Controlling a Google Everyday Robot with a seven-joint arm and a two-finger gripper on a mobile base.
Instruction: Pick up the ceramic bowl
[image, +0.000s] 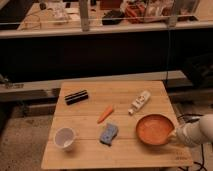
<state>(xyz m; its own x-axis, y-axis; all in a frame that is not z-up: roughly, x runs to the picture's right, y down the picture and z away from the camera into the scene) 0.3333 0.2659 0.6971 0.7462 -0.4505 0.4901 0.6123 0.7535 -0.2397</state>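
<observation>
The ceramic bowl (154, 129) is a wide, shallow, glossy orange-red dish near the front right of the wooden table (90, 157). My gripper (174, 135) comes in from the right on a white arm and sits at the bowl's right rim, gripping it. The bowl is held up above the table.
On the table are a white cup (65, 138) at the front left, a blue sponge (109, 133), an orange carrot (105, 114), a black rectangular object (76, 96) and a white bottle lying down (139, 102). The table's right edge is close to the bowl. A dark counter stands behind.
</observation>
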